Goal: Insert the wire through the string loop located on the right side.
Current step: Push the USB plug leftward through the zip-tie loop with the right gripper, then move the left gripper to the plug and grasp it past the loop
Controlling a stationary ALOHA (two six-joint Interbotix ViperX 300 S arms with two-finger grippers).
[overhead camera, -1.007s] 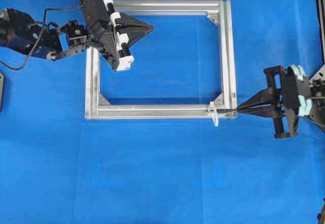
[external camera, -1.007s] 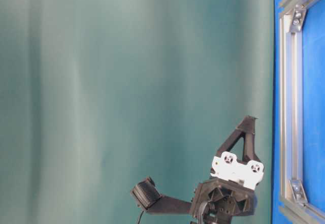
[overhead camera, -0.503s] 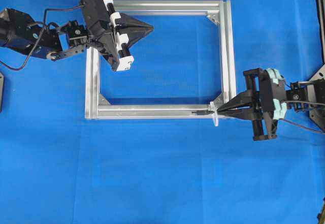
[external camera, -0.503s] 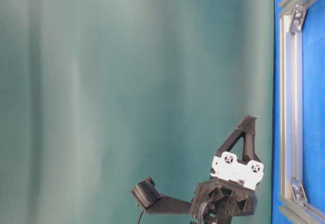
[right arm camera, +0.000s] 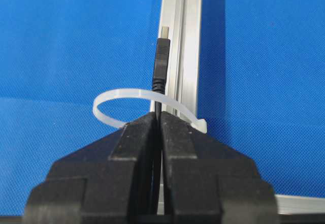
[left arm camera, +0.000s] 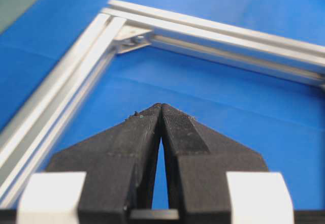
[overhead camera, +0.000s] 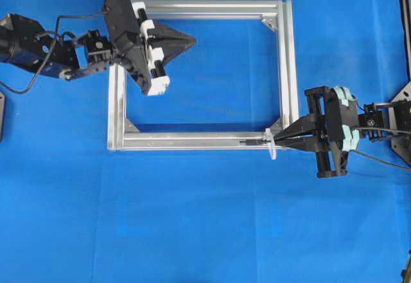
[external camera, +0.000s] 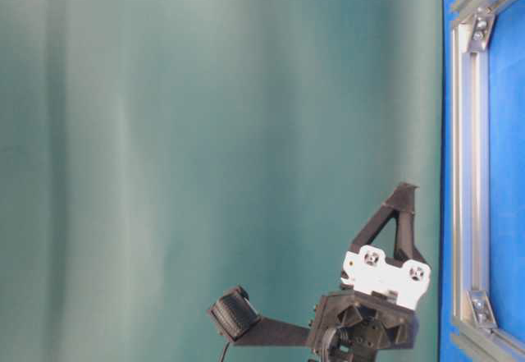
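Observation:
The wire [right arm camera: 160, 66] is a thin black cable ending in a dark plug with a metal tip [overhead camera: 250, 142]. My right gripper [right arm camera: 161, 116] [overhead camera: 277, 142] is shut on it just behind the plug. The plug passes through the white string loop [right arm camera: 133, 99] [overhead camera: 271, 145], which stands on the silver frame's [overhead camera: 192, 140] bottom rail near its right corner; the plug lies along that rail beyond the loop. My left gripper [left arm camera: 161, 107] [overhead camera: 191, 37] is shut on nothing, hovering inside the frame's upper left corner. In the table-level view it [external camera: 404, 191] points up beside the frame [external camera: 466, 173].
Blue cloth [overhead camera: 205, 225] covers the table. Corner brackets [overhead camera: 273, 21] sit inside the frame's corners. A teal curtain [external camera: 205, 132] fills the table-level view. The left arm's black cable [overhead camera: 26, 81] trails at the left edge.
My right gripper moved left with the wire, pushing the plug through the string loop. The left gripper shifted slightly.

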